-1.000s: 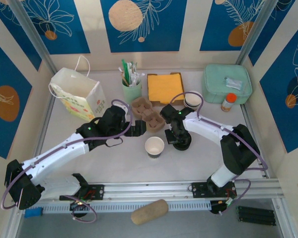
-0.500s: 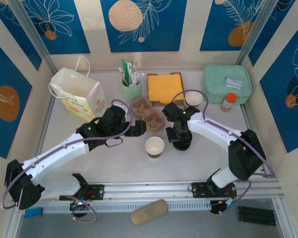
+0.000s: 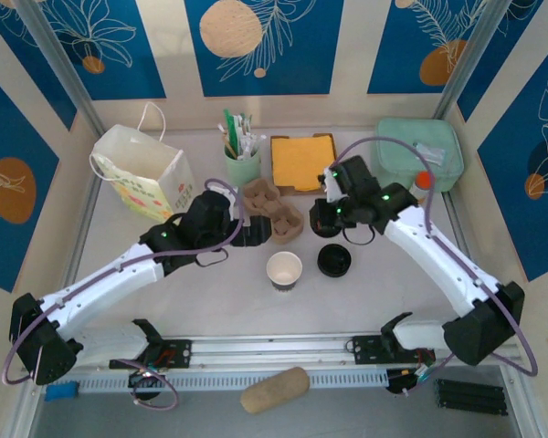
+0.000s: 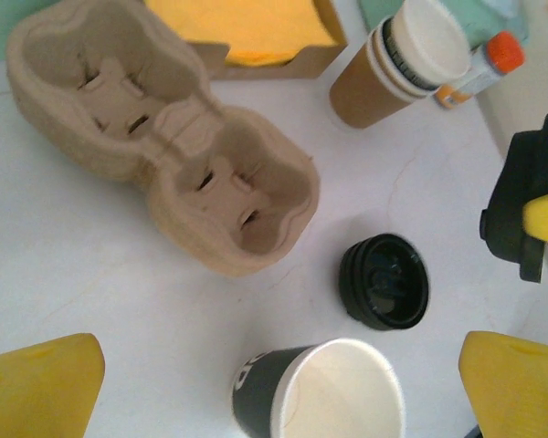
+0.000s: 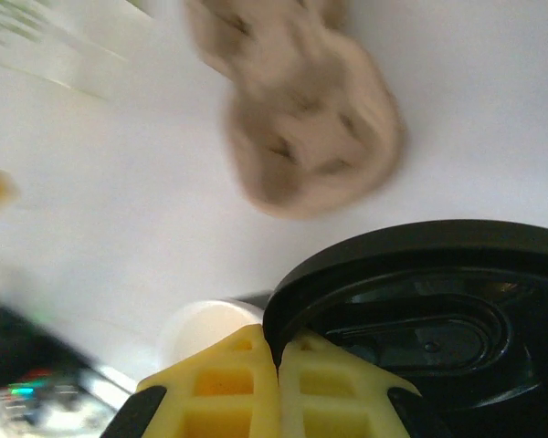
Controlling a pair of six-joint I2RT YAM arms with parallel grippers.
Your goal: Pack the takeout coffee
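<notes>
The top external camera looked down from above and behind the arms, far enough back to hold the whole table (image 3: 210, 301), with the bases at 6 o'clock. The left wrist camera hung much nearer, facing down past the left fingers (image 4: 36, 388) at 7 and 5 o'clock. Both views shared the cup carrier (image 4: 164, 137), open cup (image 4: 333, 397) and loose lid (image 4: 384, 281). The right wrist camera was closest and blurred, with the right fingers (image 5: 228, 383) at 6 o'clock pinching a black lid (image 5: 420, 310) and the carrier at 12.
</notes>
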